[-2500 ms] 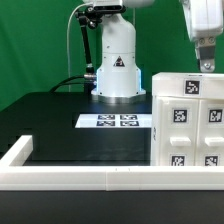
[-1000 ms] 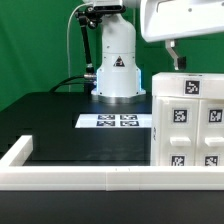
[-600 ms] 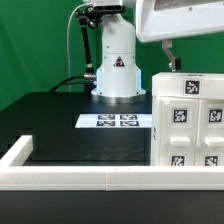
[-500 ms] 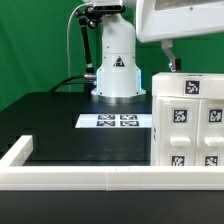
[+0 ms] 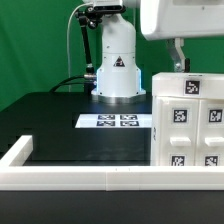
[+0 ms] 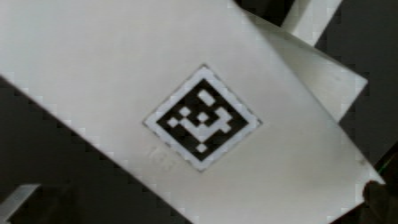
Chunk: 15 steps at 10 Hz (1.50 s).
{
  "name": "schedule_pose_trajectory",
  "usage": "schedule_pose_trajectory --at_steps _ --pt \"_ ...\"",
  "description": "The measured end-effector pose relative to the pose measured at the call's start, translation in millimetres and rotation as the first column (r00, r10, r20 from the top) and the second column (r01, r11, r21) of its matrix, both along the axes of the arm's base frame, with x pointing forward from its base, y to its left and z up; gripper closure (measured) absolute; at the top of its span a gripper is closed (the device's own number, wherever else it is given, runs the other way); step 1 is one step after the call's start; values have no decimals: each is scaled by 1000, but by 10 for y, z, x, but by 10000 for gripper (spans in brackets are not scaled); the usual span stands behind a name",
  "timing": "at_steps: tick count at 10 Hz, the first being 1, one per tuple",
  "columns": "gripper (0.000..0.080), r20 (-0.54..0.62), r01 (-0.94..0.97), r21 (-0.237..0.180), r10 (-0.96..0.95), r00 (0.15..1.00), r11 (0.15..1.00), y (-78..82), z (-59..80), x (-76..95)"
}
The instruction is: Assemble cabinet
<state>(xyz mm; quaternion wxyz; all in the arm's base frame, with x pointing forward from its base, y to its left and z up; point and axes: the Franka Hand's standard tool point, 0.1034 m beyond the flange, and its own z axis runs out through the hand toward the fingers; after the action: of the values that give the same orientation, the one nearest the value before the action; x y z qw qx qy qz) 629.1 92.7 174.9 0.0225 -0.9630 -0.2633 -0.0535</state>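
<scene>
in the exterior view, the cabinet [image 5: 192,120] stands on the black surface [image 5: 80,145] at the exterior view's right, and its edge is cut off by the picture. it is a tall white block with several square black-and-white marker tags on the side that faces the camera and one tag on its top. the hand [image 5: 177,56] hangs just above the top of the cabinet, under a big white part of the arm that fills the upper corner at the exterior view's right. only a thin grey finger [image 5: 177,52] is seen, so i cannot tell how wide the hand is or if it holds something. the marker board [image 5: 116,121] lies flat on the surface in front of the white robot base [image 5: 116,62], just beside the cabinet toward the exterior view's left. a low white rim [image 5: 70,177] frames the surface at the near side. the background is a green wall [image 5: 35,50].

in the wrist view, a white panel of the cabinet [image 6: 160,120] fills almost the whole picture, very near to the camera. one marker tag [image 6: 203,118] sits on it, turned like a diamond. the black surface [image 6: 54,170] shows beside the panel. the fingers are not clear in this view.
</scene>
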Motion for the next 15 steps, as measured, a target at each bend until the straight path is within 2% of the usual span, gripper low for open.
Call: schedule_pose_trajectory --at_steps 2,4,7,14,15 --pt "3 -3 -239 -48 239 971 970 -43 -12 -12" --pt "3 -8 -311 -63 311 950 948 -24 -33 -34" --pt "3 -20 -481 -89 482 876 872 -33 -63 -58" --pt "3 -33 -466 -92 465 884 880 -64 -153 -79" --pt "126 -34 -461 -93 460 888 883 -65 -153 -79"
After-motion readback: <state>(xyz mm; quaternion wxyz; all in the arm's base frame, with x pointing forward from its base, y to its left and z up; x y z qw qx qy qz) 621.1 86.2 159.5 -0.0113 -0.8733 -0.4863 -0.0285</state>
